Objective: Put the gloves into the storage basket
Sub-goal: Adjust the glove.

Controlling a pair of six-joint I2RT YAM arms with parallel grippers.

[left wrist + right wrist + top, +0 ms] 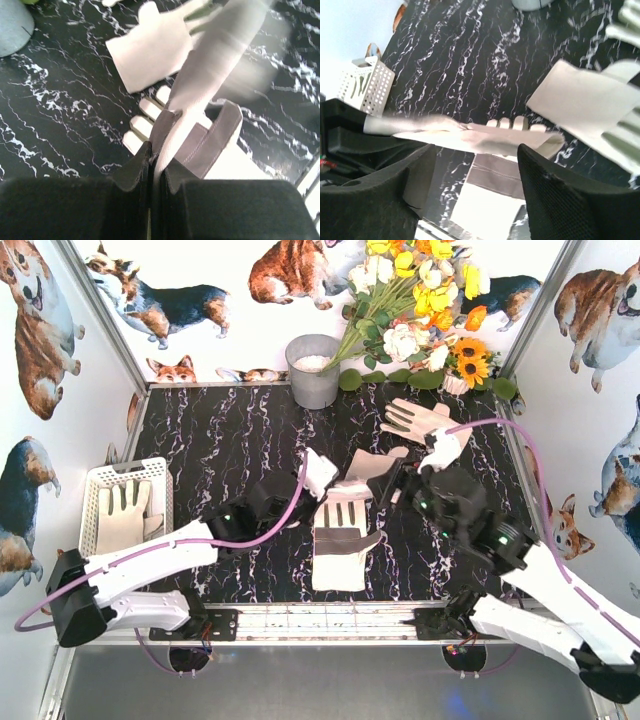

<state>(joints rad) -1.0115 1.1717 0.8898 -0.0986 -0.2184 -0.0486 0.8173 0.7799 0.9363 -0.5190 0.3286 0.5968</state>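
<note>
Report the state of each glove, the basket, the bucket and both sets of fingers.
left fingers: shut on the held glove
right fingers: open
held glove: lifted off the table
patched glove: flat, palm up
plain glove: flat on table
far glove: flat on table
storage basket: upright, one glove in
basket glove: lying inside it
grey bucket: upright

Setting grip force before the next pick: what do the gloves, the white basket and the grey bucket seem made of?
Gloves: soft matte cream fabric, creasing and folding limply; the grey palm patches look like suede or leather, hard to tell. Storage basket: rigid white plastic, likely, given its moulded slotted walls. Bucket: probably metal, dull grey galvanised look.
</note>
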